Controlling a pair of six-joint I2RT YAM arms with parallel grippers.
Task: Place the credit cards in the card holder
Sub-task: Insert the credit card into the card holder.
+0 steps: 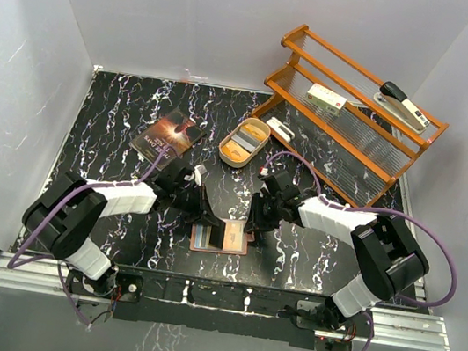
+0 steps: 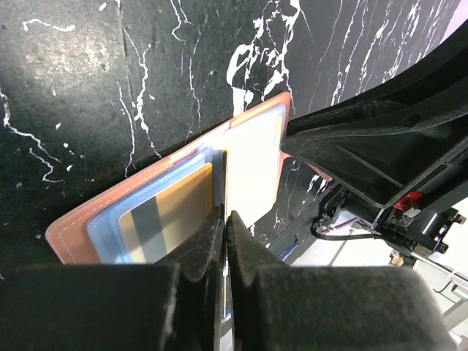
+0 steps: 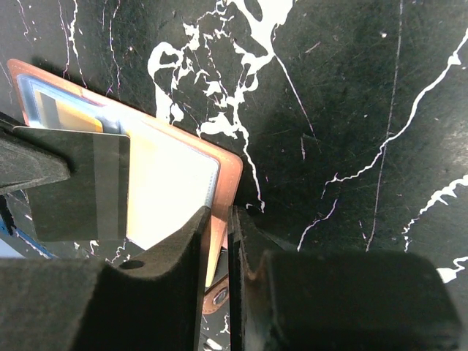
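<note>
Front centre of the table (image 1: 119, 113), flat and opened out: card holder (image 1: 225, 244). Over its left half, left gripper (image 1: 208, 216), clamped on a credit card (image 3: 80, 186) standing on edge near the fold. Tucked in the left pocket beneath: further cards (image 2: 167, 219). At its right edge, right gripper (image 1: 253, 221), seemingly pinching the flap. Behind, rear left: book (image 1: 167, 136). Rear centre: tin (image 1: 245, 142). Rear right: rack (image 1: 346, 144), with box (image 1: 326, 98) and stapler (image 1: 403, 104) on its shelves.

Black marbled tabletop (image 1: 108, 129), pale walls (image 1: 198, 9), orange rack (image 1: 348, 127).
</note>
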